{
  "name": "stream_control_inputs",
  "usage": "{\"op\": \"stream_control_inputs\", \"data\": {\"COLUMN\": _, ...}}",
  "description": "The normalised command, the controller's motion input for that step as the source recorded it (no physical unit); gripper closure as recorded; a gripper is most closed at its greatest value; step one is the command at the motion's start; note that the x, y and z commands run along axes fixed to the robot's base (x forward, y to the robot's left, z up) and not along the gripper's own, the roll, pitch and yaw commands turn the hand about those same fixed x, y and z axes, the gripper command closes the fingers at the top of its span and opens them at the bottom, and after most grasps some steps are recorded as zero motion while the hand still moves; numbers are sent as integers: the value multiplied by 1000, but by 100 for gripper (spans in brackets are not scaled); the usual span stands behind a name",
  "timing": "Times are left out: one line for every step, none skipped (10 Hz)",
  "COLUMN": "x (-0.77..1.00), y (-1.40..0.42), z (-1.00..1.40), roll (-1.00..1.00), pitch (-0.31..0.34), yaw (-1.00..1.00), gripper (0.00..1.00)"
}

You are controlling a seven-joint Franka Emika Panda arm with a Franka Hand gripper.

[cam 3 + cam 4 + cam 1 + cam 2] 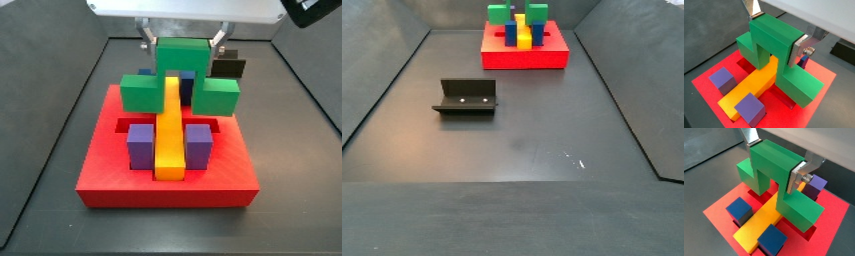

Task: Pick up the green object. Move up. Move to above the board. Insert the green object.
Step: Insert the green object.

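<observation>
My gripper (pixel 776 32) is shut on the tall centre block of the green object (pixel 764 42), one silver finger on each side, as both wrist views show (pixel 775 159). The green object (pixel 183 58) is held upright above the middle of the red board (pixel 167 188). Its arch straddles the long yellow bar (pixel 171 130), and its two side arms hang low over the board's recessed slots. It does not rest in the slot. In a side view the gripper (pixel 183 42) comes down from above.
Two purple blocks (pixel 140 145) (pixel 199 143) flank the yellow bar on the board. The fixture (pixel 466 97) stands on the dark floor well away from the board (pixel 525 58). Dark walls enclose the floor.
</observation>
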Motion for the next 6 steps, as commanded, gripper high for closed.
{"op": "stream_control_inputs", "data": {"x": -66, "y": 0, "z": -289, "roll": 0, "pitch": -100, "yaw": 129, "gripper": 100}}
{"op": "stream_control_inputs", "data": {"x": -94, "y": 0, "z": -223, "roll": 0, "pitch": -103, "yaw": 106, "gripper": 100}}
{"op": "stream_control_inputs", "data": {"x": -94, "y": 0, "z": -26, "roll": 1, "pitch": -93, "yaw": 83, "gripper": 100}}
{"op": "stream_control_inputs", "data": {"x": -140, "y": 0, "z": 0, "roll": 0, "pitch": -127, "yaw": 51, "gripper": 100}}
{"op": "stream_control_inputs", "data": {"x": -429, "y": 0, "z": 69, "roll": 0, "pitch": -259, "yaw": 26, "gripper": 100}}
{"op": "stream_control_inputs", "data": {"x": -217, "y": -3, "z": 0, "roll": 7, "pitch": -249, "yaw": 20, "gripper": 100}}
